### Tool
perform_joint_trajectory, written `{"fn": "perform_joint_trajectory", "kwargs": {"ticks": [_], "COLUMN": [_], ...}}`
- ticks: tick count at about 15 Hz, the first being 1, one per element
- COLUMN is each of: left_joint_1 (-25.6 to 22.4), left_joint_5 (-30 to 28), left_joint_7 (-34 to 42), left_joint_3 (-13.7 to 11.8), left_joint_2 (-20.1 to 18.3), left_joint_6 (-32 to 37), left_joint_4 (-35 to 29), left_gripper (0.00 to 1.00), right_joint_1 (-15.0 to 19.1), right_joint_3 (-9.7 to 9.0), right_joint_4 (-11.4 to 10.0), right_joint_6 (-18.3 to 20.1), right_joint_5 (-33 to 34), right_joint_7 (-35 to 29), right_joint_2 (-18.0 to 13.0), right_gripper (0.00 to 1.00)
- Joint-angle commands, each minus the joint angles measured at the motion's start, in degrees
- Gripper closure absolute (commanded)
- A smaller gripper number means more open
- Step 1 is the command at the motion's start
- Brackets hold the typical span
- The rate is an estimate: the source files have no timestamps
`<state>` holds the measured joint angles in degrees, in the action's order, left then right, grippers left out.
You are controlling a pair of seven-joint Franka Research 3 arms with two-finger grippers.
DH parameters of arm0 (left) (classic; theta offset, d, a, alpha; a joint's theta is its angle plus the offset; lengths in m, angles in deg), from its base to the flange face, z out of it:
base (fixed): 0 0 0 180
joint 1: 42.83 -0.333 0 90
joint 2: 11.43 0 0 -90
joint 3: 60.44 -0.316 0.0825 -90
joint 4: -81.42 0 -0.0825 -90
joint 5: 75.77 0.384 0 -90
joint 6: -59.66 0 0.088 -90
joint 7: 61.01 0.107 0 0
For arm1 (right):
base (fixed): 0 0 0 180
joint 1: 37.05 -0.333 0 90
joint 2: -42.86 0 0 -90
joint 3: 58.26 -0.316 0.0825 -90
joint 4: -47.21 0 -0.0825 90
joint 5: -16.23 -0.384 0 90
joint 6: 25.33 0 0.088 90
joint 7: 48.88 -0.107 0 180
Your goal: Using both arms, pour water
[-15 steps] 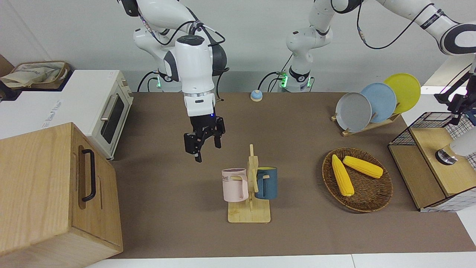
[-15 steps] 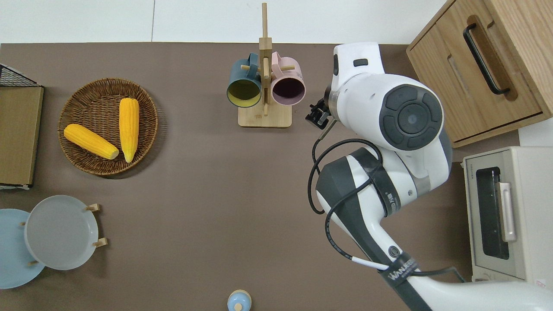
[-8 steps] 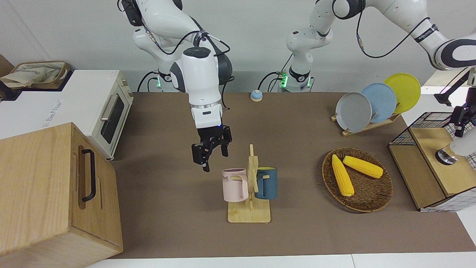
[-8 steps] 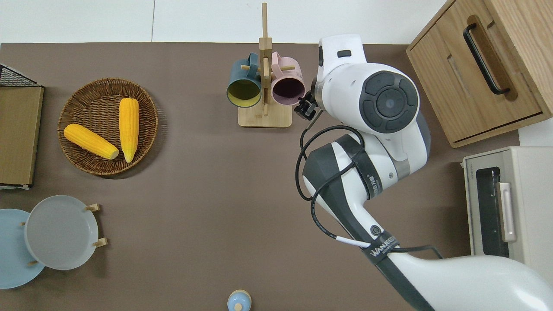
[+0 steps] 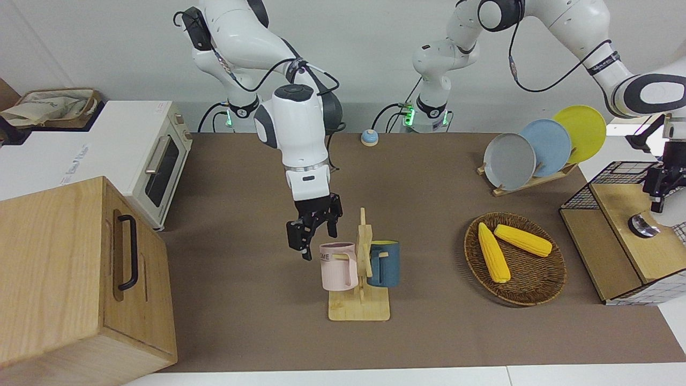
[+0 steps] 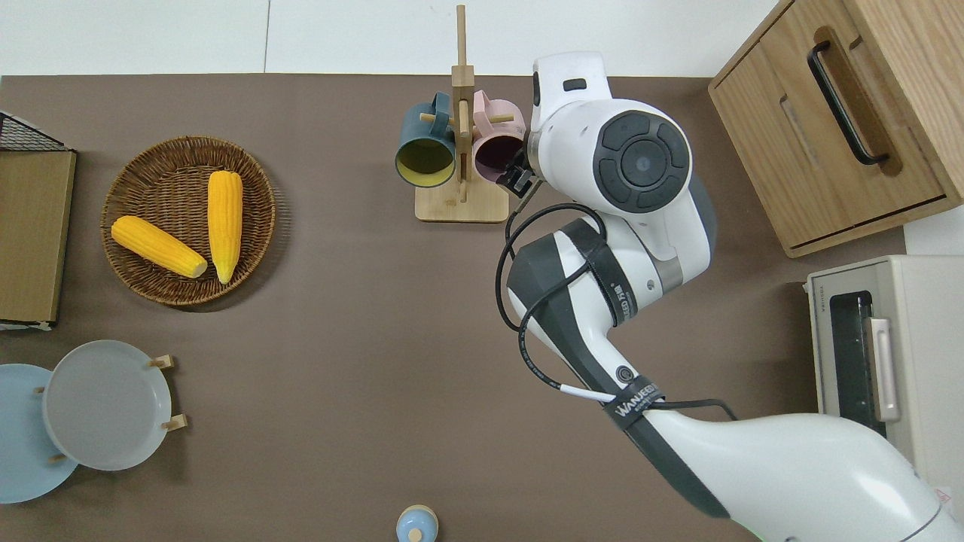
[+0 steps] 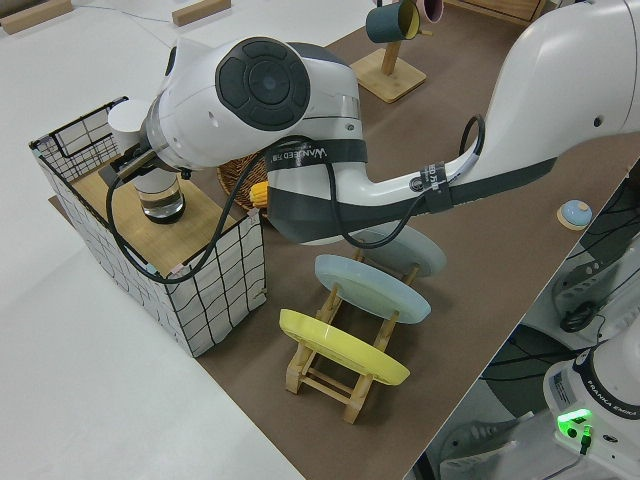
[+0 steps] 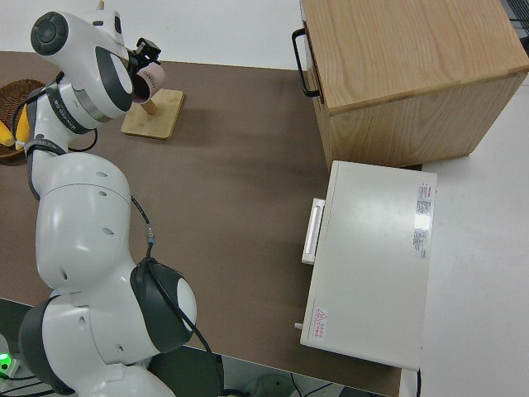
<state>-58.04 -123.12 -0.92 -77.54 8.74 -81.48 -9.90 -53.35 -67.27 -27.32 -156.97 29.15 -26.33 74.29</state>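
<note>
Front view: task early, nothing poured yet. Right gripper (image 5: 314,237) just beside pink mug (image 5: 338,266) on wooden mug rack (image 5: 360,306), fingers spread, empty. Left gripper (image 5: 660,187) over wire basket (image 5: 589,194) at left arm's end of bench (image 5: 257,300), close above glass vessel (image 7: 160,200); fingers spread. Left to do, by judgement: take mug, take vessel, bring together, pour. Blue mug (image 5: 383,262) hangs on same rack, rack post close to pink mug; corn basket (image 5: 514,258), plate rack (image 5: 533,147), toaster oven (image 5: 128,155), wooden cabinet (image 5: 75,273) stand apart.
</note>
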Motion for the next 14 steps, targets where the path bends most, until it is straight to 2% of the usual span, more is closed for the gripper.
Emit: {"fn": "perform_joint_trajectory", "kwargs": {"ticks": [1, 5, 6, 9, 10, 11, 14], "left_joint_1": [0.36, 0.09, 0.09, 0.01, -0.08, -0.08, -0.08], "left_joint_5": [-1.6, -1.52, -1.6, -1.6, -1.6, -1.6, -1.6], "left_joint_7": [1.43, 1.52, 1.43, 1.08, 1.08, 1.08, 0.91], "left_joint_3": [-0.13, -0.13, -0.13, -0.13, -0.13, -0.13, -0.21], "left_joint_2": [0.31, 0.58, 0.58, 0.58, 0.58, 0.58, 0.58], "left_joint_6": [-1.94, -2.03, -2.03, -1.94, -1.94, -1.94, -1.94], "left_joint_4": [-0.96, -0.96, -0.96, -0.96, -0.96, -0.96, -0.96], "left_gripper": [0.0, 0.03, 0.15, 0.76, 0.93, 1.0, 1.0], "right_joint_1": [-0.84, -1.45, -1.98, -2.51, -2.69, -2.86, -3.57], "right_joint_3": [0.66, 1.19, 1.62, 2.24, 2.33, 2.59, 3.47], "right_joint_4": [3.6, 3.69, 3.69, 3.69, 3.69, 3.69, 3.95], "right_joint_6": [-0.28, -0.28, -0.28, -0.54, -0.63, -0.63, -1.24], "right_joint_5": [1.67, 1.84, 2.02, 2.81, 2.81, 2.81, 2.81], "right_joint_7": [-1.45, -1.37, -1.37, -1.37, -1.37, -1.37, -1.28], "right_joint_2": [2.76, 3.02, 3.29, 3.64, 3.73, 3.81, 4.25], "right_gripper": [0.078, 0.18, 0.193, 0.258, 0.258, 0.266, 0.333]}}
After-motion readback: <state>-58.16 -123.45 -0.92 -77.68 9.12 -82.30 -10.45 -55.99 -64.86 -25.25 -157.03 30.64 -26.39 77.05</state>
